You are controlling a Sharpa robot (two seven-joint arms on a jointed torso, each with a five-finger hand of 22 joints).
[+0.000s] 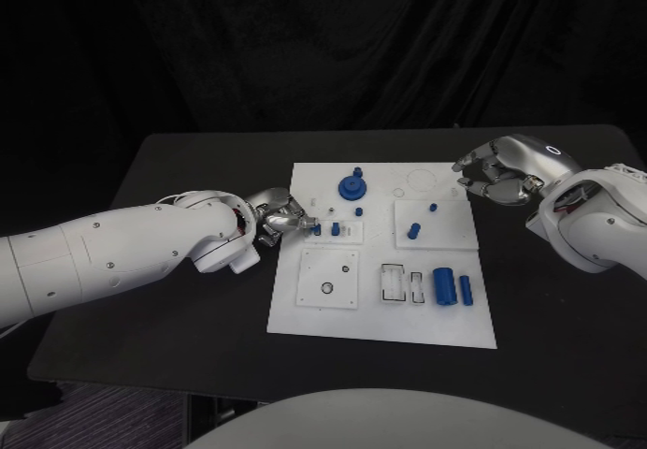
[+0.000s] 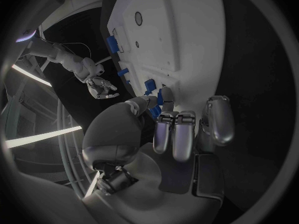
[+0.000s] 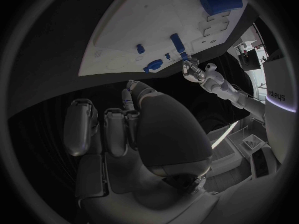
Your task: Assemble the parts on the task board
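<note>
The white board (image 1: 381, 323) lies mid-table on the black table (image 1: 176, 309). The left hand (image 1: 280, 217) sits at the board's left edge, its fingertips pinching a small blue part (image 1: 318, 227) just over the board; the left wrist view shows that part (image 2: 167, 95) between thumb and finger. The right hand (image 1: 502, 174) hovers off the board's far right corner, fingers curled in on nothing, clear of the board. A blue gear (image 1: 353, 188) stands near the far edge, a blue peg (image 1: 415, 228) lies right of centre, and two blue cylinders (image 1: 452, 287) rest nearer the robot.
</note>
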